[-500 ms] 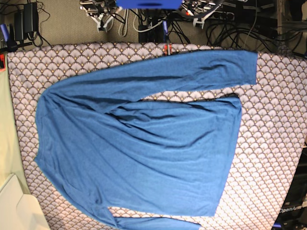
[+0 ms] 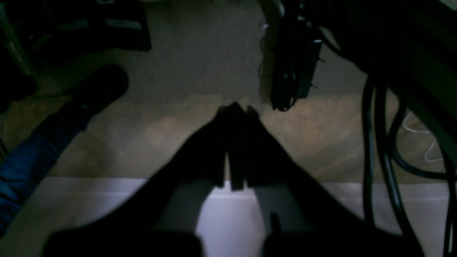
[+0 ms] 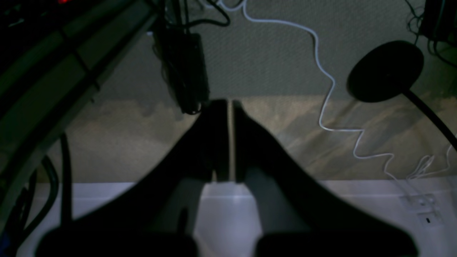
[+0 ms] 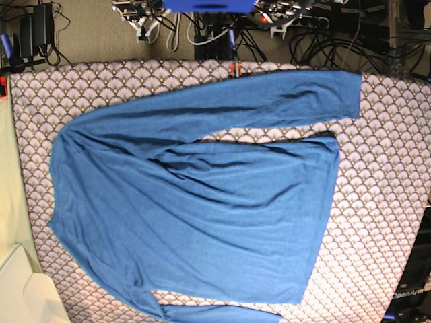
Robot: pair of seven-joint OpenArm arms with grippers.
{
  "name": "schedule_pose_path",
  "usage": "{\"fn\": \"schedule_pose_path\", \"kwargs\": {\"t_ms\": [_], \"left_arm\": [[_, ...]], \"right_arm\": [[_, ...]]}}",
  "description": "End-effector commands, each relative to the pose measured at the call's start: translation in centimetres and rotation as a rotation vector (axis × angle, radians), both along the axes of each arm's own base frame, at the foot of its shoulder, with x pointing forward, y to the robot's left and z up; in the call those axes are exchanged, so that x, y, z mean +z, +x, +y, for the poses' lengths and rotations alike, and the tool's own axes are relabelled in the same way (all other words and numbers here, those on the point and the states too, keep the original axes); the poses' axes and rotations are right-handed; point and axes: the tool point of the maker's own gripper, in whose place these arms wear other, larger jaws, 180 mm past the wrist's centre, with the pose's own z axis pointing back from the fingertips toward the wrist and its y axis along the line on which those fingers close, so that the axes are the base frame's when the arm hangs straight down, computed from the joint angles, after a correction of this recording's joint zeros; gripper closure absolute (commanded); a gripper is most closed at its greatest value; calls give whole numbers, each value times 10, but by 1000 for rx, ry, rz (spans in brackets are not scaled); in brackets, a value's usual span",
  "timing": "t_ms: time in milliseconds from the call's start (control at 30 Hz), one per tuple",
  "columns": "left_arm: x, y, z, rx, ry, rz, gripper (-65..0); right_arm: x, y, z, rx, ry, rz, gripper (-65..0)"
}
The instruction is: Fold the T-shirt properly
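The royal-blue long-sleeved T-shirt (image 4: 195, 202) lies spread flat on the scale-patterned table (image 4: 390, 202), collar end to the left and hem to the right. One sleeve (image 4: 269, 97) stretches along the far edge. The other sleeve (image 4: 215, 313) runs along the near edge and is partly cut off by the frame. My left gripper (image 2: 235, 109) is shut and empty over the carpet beyond the table. My right gripper (image 3: 230, 103) is also shut and empty over the carpet. Neither gripper is near the shirt, and the shirt does not show in either wrist view.
Cables and power bricks (image 4: 222, 33) lie on the floor behind the table. A cream surface (image 4: 20, 289) adjoins the table's left corner. The left wrist view shows a blue-clad leg with a dark shoe (image 2: 96, 89). The right wrist view shows a white cable (image 3: 328, 103) and a dark round base (image 3: 385, 71).
The shirt has not moved. The white arm parts at the top edge of the base view have shifted slightly.
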Motion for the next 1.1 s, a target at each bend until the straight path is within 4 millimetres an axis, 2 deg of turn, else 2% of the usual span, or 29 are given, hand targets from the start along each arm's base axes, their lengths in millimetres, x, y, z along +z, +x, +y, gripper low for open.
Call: {"fn": "schedule_pose_path", "kwargs": {"t_ms": [0,167,200,367,633,700,767,833,1067], "left_arm": [[0,2,-2,5,-7,-10,-3],[1,12,-3,3,-10,-65,-3],[1,15,-3,3,-10,-71,-3],[1,14,-6,4,-15,-69,-3],[1,14,-7,4,-17,-69,-3],[1,8,-7,4,-17,-63,-3],[2,-5,-5,4,-15,-54,-3],[3,-5,-6,3,-16,-72,-3],[20,-25,-8,0,-28,-162,-3]], "right_arm": [[0,0,0,-4,-5,2,0],[0,-3,-2,-2,-7,3,0],[0,-9,-2,-3,-8,12,0],[0,-18,-3,-1,-10,22,0],[0,-19,-4,1,-12,26,0],[0,-19,-12,4,-24,20,0],[2,-27,-17,6,-32,20,0],[5,-23,-19,9,-37,-26,0],[37,-20,-31,30,-62,-179,0]]}}
